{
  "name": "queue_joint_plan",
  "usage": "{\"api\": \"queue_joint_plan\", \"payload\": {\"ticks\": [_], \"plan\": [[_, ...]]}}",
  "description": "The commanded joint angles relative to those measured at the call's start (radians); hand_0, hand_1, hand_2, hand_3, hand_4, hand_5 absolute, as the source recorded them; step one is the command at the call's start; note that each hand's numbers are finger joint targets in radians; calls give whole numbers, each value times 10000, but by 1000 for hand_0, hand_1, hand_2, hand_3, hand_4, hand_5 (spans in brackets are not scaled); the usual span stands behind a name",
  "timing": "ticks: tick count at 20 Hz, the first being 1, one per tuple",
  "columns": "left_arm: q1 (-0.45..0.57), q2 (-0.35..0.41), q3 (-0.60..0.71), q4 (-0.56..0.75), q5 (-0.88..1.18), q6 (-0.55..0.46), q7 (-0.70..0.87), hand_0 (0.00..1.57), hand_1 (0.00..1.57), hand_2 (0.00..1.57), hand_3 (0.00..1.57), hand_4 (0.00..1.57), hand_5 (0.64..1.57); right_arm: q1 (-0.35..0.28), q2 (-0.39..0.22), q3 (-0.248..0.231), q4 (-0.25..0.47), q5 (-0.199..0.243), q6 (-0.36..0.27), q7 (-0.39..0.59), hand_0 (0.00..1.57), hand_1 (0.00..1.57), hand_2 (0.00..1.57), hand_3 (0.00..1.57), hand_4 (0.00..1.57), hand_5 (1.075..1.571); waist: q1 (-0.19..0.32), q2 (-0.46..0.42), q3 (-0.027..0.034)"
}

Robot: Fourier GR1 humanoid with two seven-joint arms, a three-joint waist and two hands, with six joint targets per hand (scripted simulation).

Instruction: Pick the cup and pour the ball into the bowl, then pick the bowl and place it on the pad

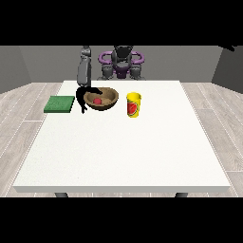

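Black hand (84, 97) at the view's left is open around the brown bowl's (110, 101) left rim, upper centre. Red ball (98, 101) lies inside it; yellow cup (134, 104) stands just right, green pad (60, 104) left.

The tabletop (123, 142) is plain white. At its far left edge lies a green pad (60, 104), flat in colour with a slightly darker rim. Right of it, the bowl (105, 100) is brown with a wood-like tone, and the ball (98, 101) inside it is red. The cup (134, 105), right of the bowl, is yellow with a red mark on its side. The hand (85, 96) at the bowl's left rim is black, on a grey arm (84, 70). The floor (19, 123) shows pale grey wood planks.
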Motion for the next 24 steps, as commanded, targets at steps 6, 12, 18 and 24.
{"api": "queue_joint_plan", "payload": {"ticks": [6, 12, 18, 24], "plan": [[-166, 273, 89, 22, 281, -259, 99, 0, 0, 0, 0, 581, 1567, 400, -83, 160, 591, 562, -1434, 1334, 1571, 1571, 1571, 1571, 1073, 1476, 446, 424, 241], [455, 644, 433, 1097, 210, -838, -308, 0, 0, 0, 0, 707, 1570, 146, -1060, 330, -328, 687, -1739, 3242, 1571, 1571, 1571, 1571, 1065, 1517, 133, -363, 215], [1026, 1125, 943, 2594, -128, -746, -954, 0, 0, 0, 0, 723, 1569, -705, -1175, 896, -1135, 641, -1732, 5628, 1571, 1571, 1571, 1571, 1034, 1534, -1201, -1305, 237], [916, 1651, 1102, 2840, 125, -1008, -908, 0, 0, 0, 0, 703, 1565, -1497, -3194, 716, -938, 1021, -1114, 6243, 1571, 1571, 1571, 1571, 973, 1564, -1164, -929, 248]]}}
